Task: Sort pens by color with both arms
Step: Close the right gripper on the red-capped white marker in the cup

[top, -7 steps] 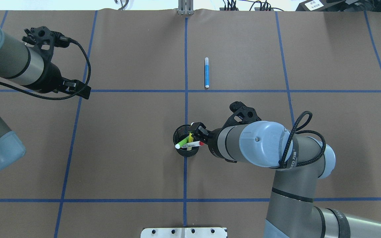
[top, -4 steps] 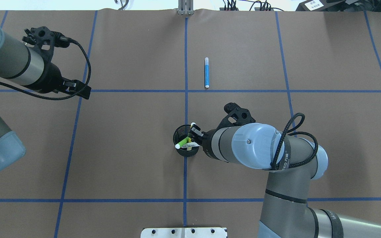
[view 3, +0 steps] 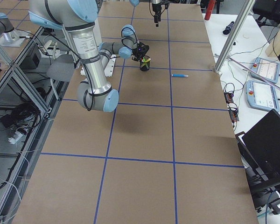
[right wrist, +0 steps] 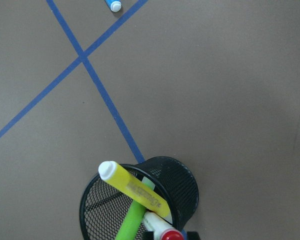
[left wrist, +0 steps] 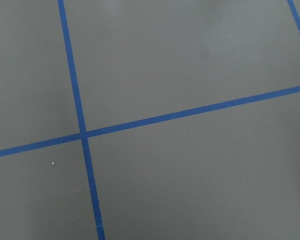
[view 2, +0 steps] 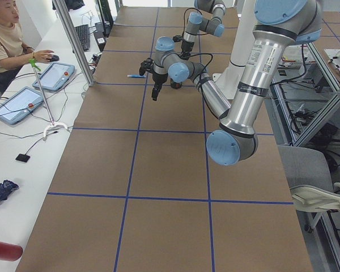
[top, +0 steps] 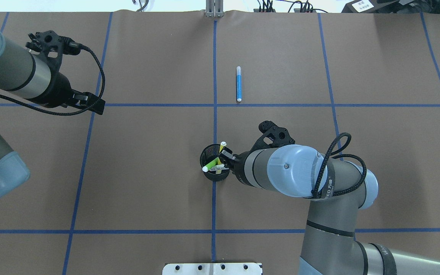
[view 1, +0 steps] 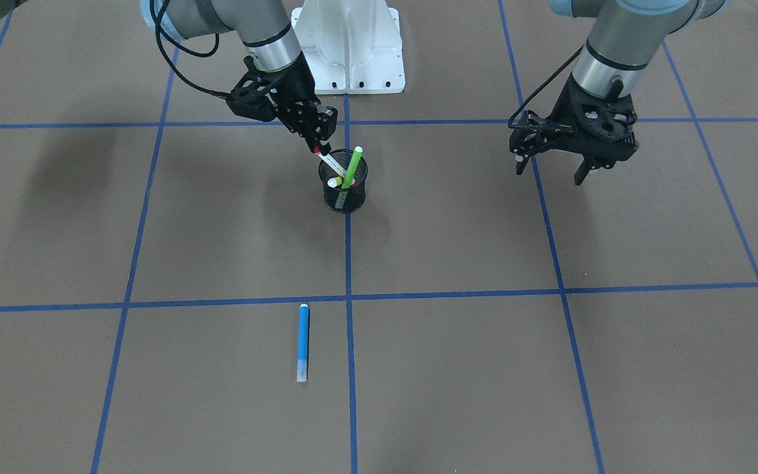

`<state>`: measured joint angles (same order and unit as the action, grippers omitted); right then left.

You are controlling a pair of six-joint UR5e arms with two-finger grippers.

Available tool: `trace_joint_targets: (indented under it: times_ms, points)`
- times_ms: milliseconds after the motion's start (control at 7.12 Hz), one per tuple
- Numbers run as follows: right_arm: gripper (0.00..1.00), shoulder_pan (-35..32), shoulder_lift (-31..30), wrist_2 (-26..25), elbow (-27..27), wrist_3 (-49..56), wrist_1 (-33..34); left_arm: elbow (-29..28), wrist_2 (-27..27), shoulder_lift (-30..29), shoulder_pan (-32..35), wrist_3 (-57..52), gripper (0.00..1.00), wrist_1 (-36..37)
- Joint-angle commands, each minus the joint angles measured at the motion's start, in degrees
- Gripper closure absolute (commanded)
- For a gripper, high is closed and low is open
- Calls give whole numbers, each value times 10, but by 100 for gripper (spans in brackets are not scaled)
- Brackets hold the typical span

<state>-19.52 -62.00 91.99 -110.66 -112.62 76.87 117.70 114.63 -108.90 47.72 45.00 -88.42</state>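
Note:
A black mesh cup (view 1: 343,196) stands at the table's middle and holds three pens: a lime green one (view 1: 353,164), a yellow one (right wrist: 135,187) and a white one with a red cap (view 1: 333,161). My right gripper (view 1: 321,146) is at the cup's rim on the robot's side, closing on the white pen's red cap (right wrist: 171,235). In the overhead view it (top: 225,157) reaches in from the right. The blue pen (top: 238,84) lies flat on the table beyond the cup. My left gripper (view 1: 550,172) hangs open and empty, far to the cup's left in the overhead view (top: 90,102).
Blue tape lines (top: 214,114) split the brown table into squares. A white bolted base plate (top: 212,268) sits at the near edge. In the exterior left view a person (view 2: 5,42) sits at a side desk with tablets.
My right gripper has moved left to the cup and closed in on the white pen's red cap. The yellow pen still leans on the far rim. The left arm has not moved.

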Motion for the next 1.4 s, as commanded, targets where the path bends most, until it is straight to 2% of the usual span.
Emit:
trace_joint_targets:
  times_ms: [0, 140, 562, 843, 1124, 1264]
  points:
    - [95, -1, 0, 0, -1, 0, 0, 1, 1, 0, 0, 0, 0, 0]
    - [100, -1, 2, 0, -3, 0, 1, 1, 1, 0, 0, 0, 0, 0]
    - [100, -17, 4, 9, -27, 5, 5, 0, 0, 0, 0, 0, 0, 0]
    - [100, -46, 0, 57, -48, 5, 31, 0, 0, 0, 0, 0, 0, 0]
    - [100, -68, 3, 120, -110, 5, 99, 1, 1, -1, 0, 8, 0, 0]
    - [100, -92, 3, 170, -123, 6, 107, 1, 1, -1, 0, 10, 0, 0]
